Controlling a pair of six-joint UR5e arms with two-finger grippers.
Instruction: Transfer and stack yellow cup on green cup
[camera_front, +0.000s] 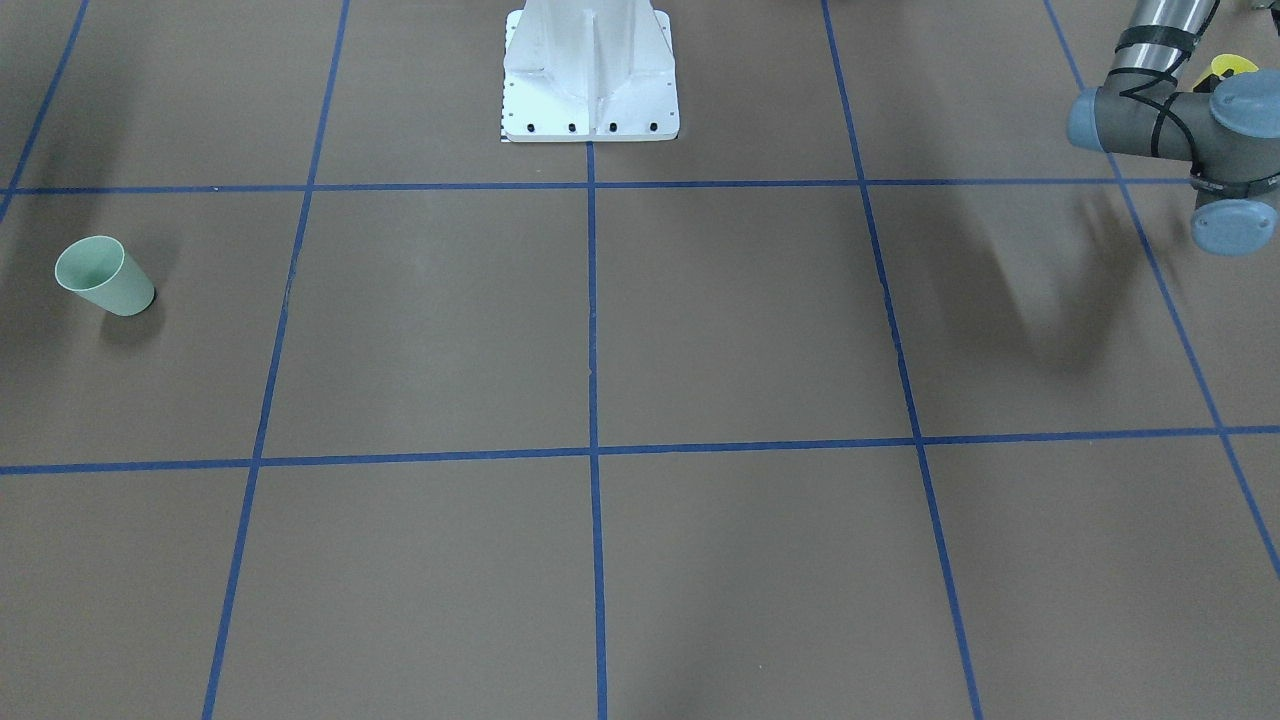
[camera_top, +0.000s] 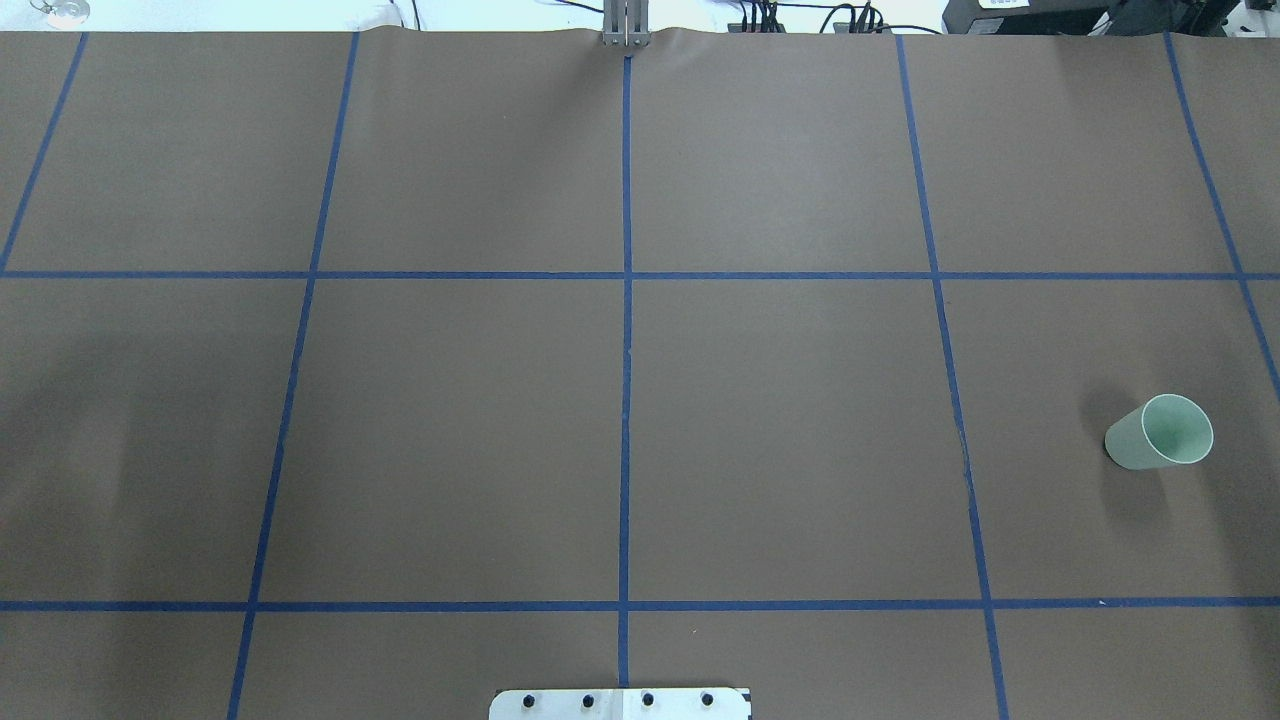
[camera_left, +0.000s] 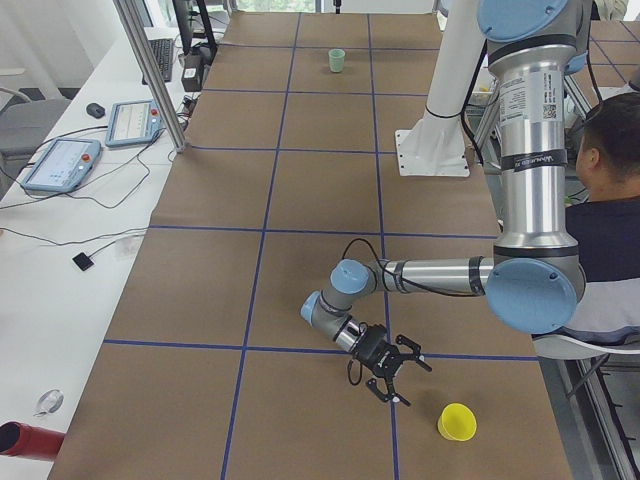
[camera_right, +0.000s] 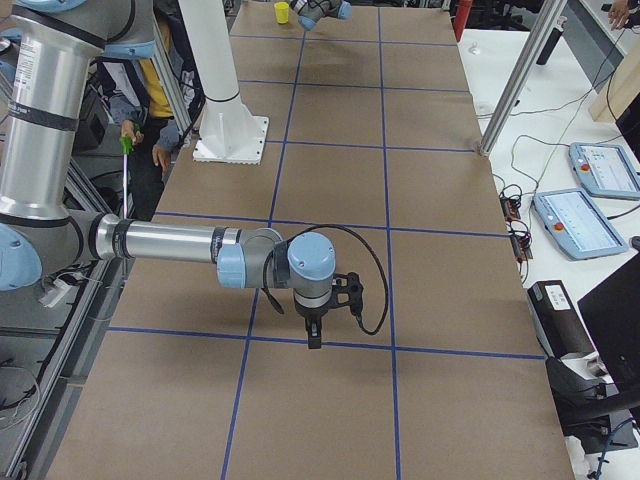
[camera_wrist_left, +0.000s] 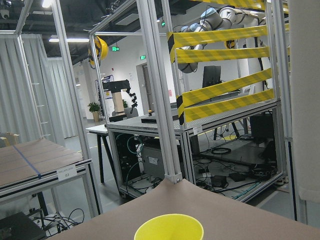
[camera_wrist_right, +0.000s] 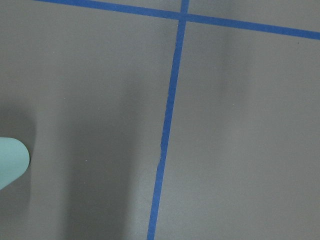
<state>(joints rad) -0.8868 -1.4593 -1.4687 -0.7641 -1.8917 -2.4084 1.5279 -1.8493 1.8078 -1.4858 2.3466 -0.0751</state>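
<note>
A brown table cover (camera_top: 800, 450), ruled into squares by blue tape lines (camera_top: 627, 400), fills the work surface. In the exterior left view a white bench (camera_left: 40, 300) runs along its left side, carrying two tablet-like control panels (camera_left: 60, 165), a mouse (camera_left: 95, 110) and loose cables (camera_left: 60, 238); an aluminium post (camera_left: 150, 75) rises at the table's edge. The left wrist view looks into a hall: aluminium frames (camera_wrist_left: 159, 100), yellow-and-black striped rails (camera_wrist_left: 225, 55), grey curtains (camera_wrist_left: 35, 100) on the left, a white wall (camera_wrist_left: 132, 70), a potted plant (camera_wrist_left: 93, 107) far back, a green exit sign (camera_wrist_left: 115, 48) and a strip light (camera_wrist_left: 75, 39) under a dark ceiling.
</note>
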